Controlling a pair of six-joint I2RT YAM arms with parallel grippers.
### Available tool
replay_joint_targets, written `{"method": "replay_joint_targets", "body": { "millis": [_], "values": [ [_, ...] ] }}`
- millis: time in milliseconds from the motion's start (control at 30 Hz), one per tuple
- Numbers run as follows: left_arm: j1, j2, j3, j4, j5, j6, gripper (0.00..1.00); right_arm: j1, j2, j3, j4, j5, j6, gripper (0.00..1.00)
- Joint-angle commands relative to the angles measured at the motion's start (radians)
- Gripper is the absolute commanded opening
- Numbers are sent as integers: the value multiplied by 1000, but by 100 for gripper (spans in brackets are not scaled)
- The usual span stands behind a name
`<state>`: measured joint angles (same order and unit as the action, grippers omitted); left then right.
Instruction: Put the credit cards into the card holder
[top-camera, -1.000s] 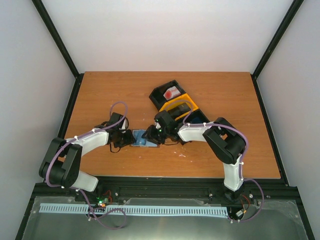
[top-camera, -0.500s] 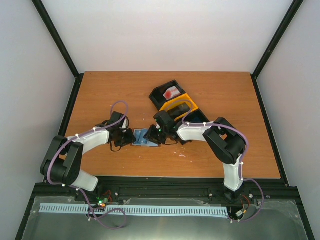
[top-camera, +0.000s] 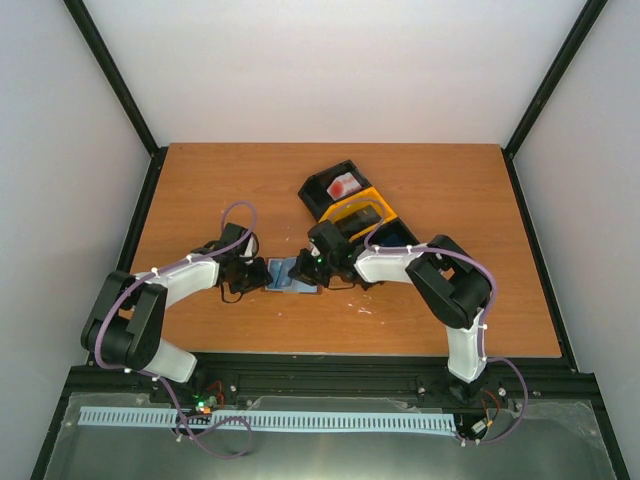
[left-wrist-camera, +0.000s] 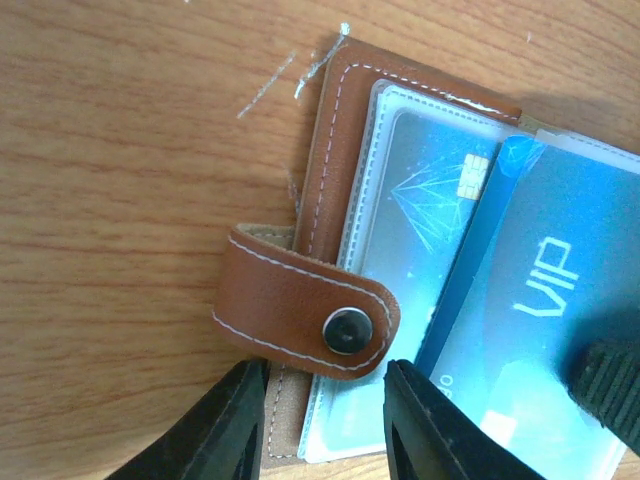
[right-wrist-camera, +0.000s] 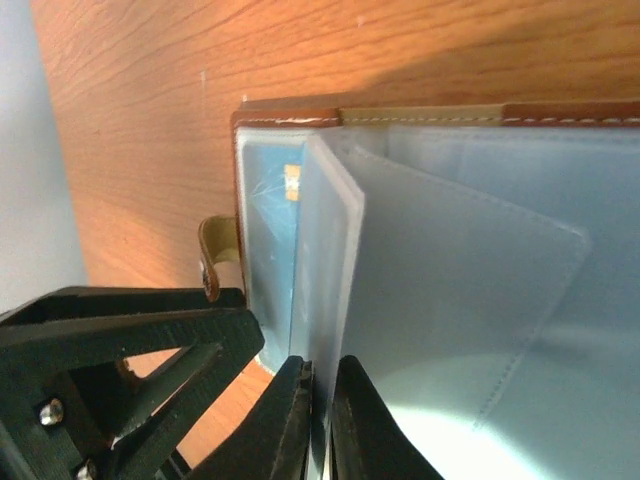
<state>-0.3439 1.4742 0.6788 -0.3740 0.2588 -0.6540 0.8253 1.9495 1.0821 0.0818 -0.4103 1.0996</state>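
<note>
The brown card holder (top-camera: 288, 275) lies open on the table between my two grippers. Seen from the left wrist, its strap (left-wrist-camera: 310, 305) curls over the cover, and a blue credit card (left-wrist-camera: 430, 190) with a chip sits in a clear sleeve. A second blue credit card (left-wrist-camera: 540, 300), marked VIP, tilts up beside it. My left gripper (left-wrist-camera: 325, 368) is open, jaws apart over the holder's strap edge. My right gripper (right-wrist-camera: 322, 365) is shut on a thin translucent sleeve leaf (right-wrist-camera: 335, 250) standing up from the holder (right-wrist-camera: 290, 115). Whether the VIP card lies inside that leaf I cannot tell.
A black-and-yellow three-compartment tray (top-camera: 333, 213) stands behind the right arm, with a red-and-white item (top-camera: 345, 185) in its far compartment. A black frame borders the wooden table (top-camera: 200, 190), and white walls stand round it.
My right gripper has closed its jaws onto the sleeve leaf. Both arms and the holder have stayed nearly where they were.
</note>
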Motion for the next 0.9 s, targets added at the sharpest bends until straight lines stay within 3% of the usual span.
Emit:
{"method": "replay_joint_targets", "body": {
  "millis": [0,300,600,867],
  "values": [
    [-3,34,-14,-46,-9,14,35,8,-30,60,-152,63,-54,5],
    [-3,31,-13,-48,-15,13,35,-1,-65,128,-416,151,-164,3],
    [-3,29,-13,-53,-13,19,35,-23,-51,194,-514,165,-230,3],
    [-3,38,-8,-48,-10,27,35,-22,15,274,-551,112,-299,17]
  ]
}}
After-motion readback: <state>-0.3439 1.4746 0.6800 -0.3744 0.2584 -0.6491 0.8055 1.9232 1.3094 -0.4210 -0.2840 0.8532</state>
